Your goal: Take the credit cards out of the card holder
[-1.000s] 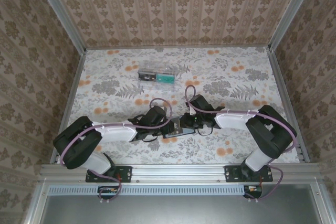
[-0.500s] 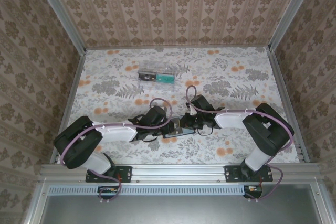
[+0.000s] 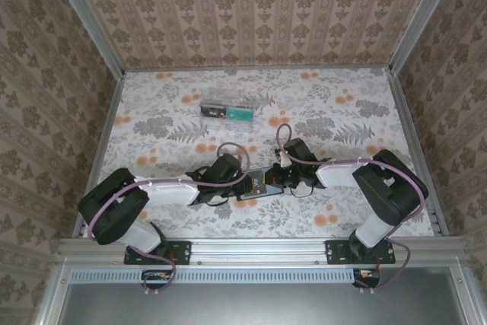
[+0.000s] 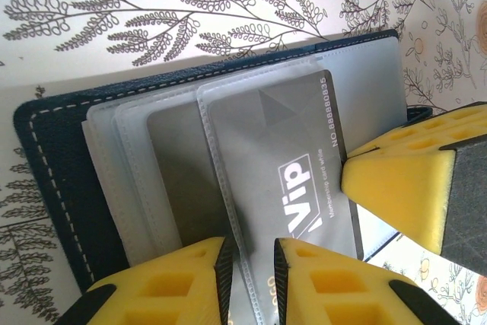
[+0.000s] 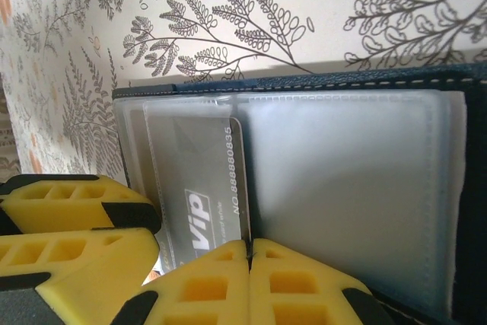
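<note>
From above, the card holder sits near the front middle of the flowered counter, caught between the left hand and the right hand, which meet over it from either side. Its long axis runs left to right, the right end slightly farther from the arms. A clear box lies well apart toward the back. At this height the holder's contents are too small to read. The left wrist view gives the detail: the holder lies open, with a dark cover and pale stitching, clear sleeves fanned over its grey-blue inner face, and a grey VIP card lying lengthwise along the sleeves. The left hand's yellow pads stand narrowly apart with a sleeve's edge running between them; whether they press it I cannot tell. One yellow finger of the right hand touches the card's long edge. The right wrist view shows that grip from the other side: the right hand's pads are closed together, and the card's long edge runs straight into the seam between them, so the hand pinches the card. The cover's long stitched edge crosses this view sideways.
</note>
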`<control>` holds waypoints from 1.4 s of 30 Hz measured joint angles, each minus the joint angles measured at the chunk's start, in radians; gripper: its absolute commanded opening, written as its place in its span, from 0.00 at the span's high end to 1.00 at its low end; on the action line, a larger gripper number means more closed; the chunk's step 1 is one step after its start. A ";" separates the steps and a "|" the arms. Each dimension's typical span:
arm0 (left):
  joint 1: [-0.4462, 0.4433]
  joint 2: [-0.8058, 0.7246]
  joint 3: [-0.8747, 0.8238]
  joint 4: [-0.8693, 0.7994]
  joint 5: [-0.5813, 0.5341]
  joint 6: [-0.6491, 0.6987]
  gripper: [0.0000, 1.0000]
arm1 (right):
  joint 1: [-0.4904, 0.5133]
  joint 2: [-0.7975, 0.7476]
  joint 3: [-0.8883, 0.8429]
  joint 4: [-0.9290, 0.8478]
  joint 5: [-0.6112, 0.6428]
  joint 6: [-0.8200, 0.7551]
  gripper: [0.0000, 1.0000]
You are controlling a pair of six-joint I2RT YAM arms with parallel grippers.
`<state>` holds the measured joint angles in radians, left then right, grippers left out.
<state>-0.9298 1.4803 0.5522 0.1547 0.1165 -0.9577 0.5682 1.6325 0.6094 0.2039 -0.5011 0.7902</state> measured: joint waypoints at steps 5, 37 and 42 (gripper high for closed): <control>0.000 0.000 0.000 -0.001 0.000 0.000 0.75 | -0.032 -0.013 -0.020 0.008 -0.014 0.000 1.00; -0.008 0.034 0.091 -0.053 -0.006 0.011 0.84 | -0.088 -0.028 -0.057 0.045 -0.057 -0.001 1.00; -0.011 0.078 0.091 -0.058 -0.008 -0.006 0.89 | -0.088 -0.028 -0.057 0.045 -0.057 -0.001 1.00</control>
<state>-0.9413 1.5585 0.6430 0.0967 0.1081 -0.9634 0.4805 1.6047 0.5522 0.2485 -0.5583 0.7891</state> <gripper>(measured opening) 0.125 0.053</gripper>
